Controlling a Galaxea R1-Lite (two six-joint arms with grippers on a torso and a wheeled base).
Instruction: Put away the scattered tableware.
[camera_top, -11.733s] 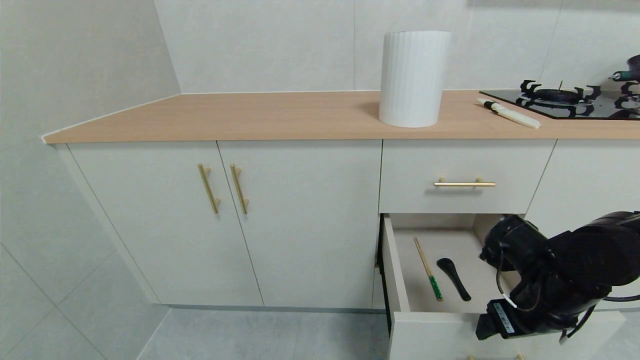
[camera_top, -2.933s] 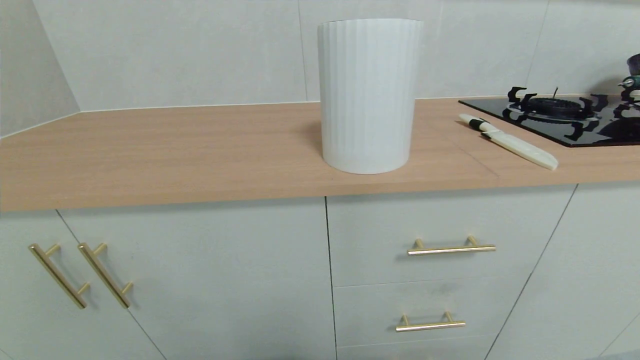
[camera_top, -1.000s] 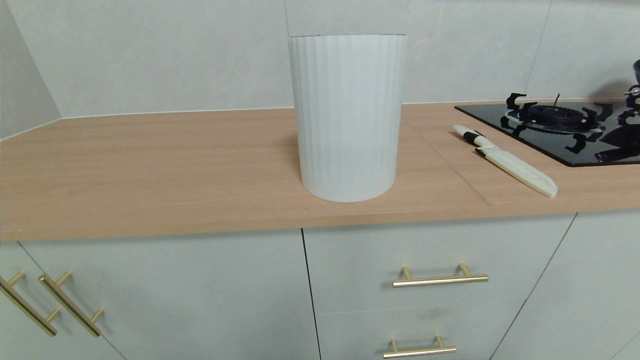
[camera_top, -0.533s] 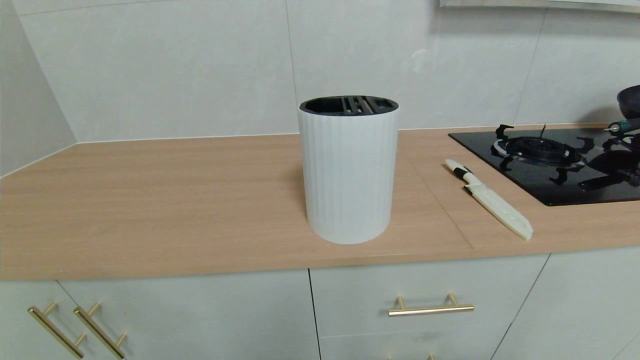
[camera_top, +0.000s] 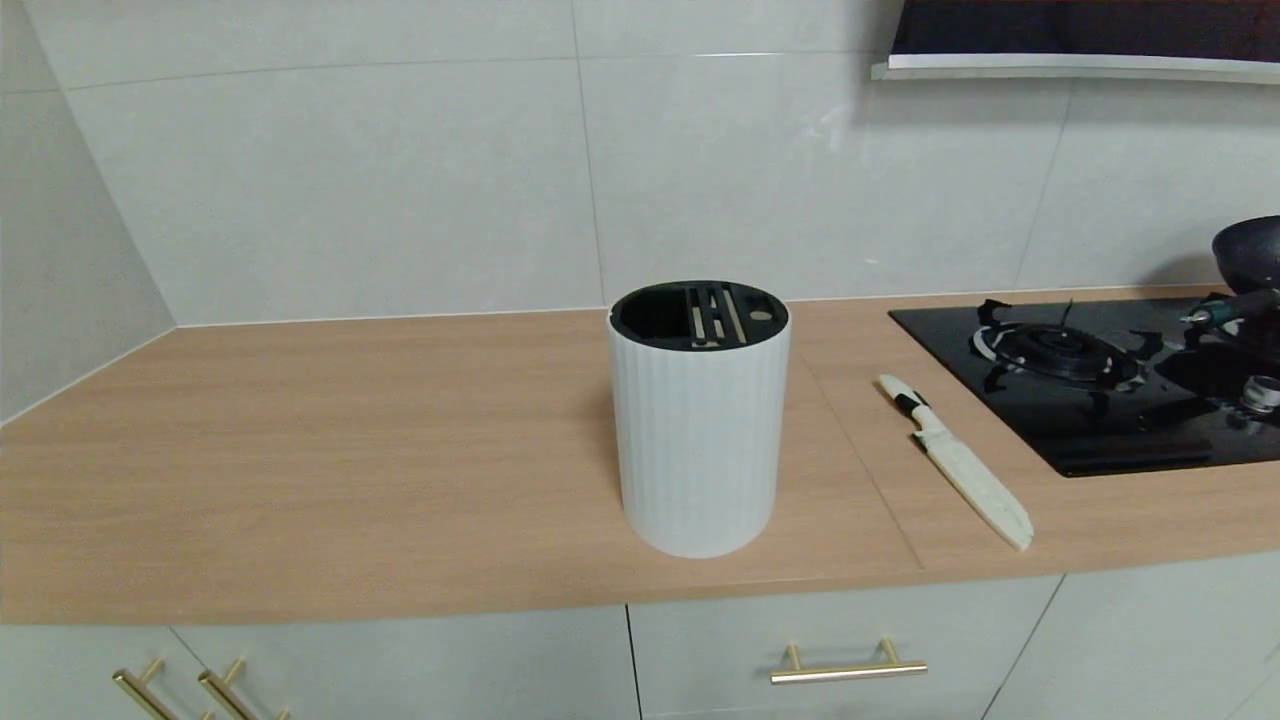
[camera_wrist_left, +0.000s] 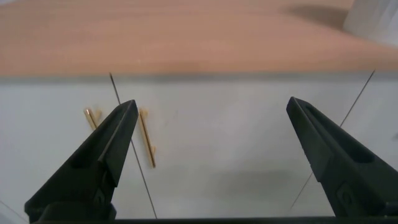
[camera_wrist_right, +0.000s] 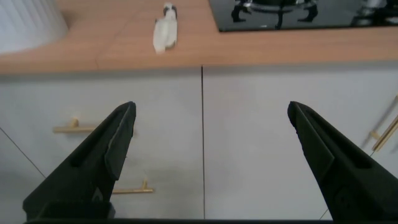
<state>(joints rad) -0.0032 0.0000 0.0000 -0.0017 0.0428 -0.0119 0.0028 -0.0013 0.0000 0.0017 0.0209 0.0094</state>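
The holder (camera_top: 698, 440) stood upright in the middle of the surface (camera_top: 300, 450), the one tall obstacle. From its 9 o'clock, open wood ran to the corner wall (camera_top: 60, 250). At its 3 o'clock the knife (camera_top: 955, 463) lay flat, an open strip between them. Beyond the knife, toward 2 o'clock, the hob (camera_top: 1100, 425) carried low grates (camera_top: 1055, 345) and a pan (camera_top: 1250, 255). A hood (camera_top: 1080, 40) overhung the hob.

Kitchen, probably domestic: gas hob (camera_top: 1060, 350), wooden countertop (camera_top: 300, 480).

I see the knife (camera_top: 955, 464) lying on the counter (camera_top: 300, 480) right of the holder (camera_top: 698, 440), the hob (camera_top: 1100, 425) farther right, a drawer (camera_top: 700, 650) below
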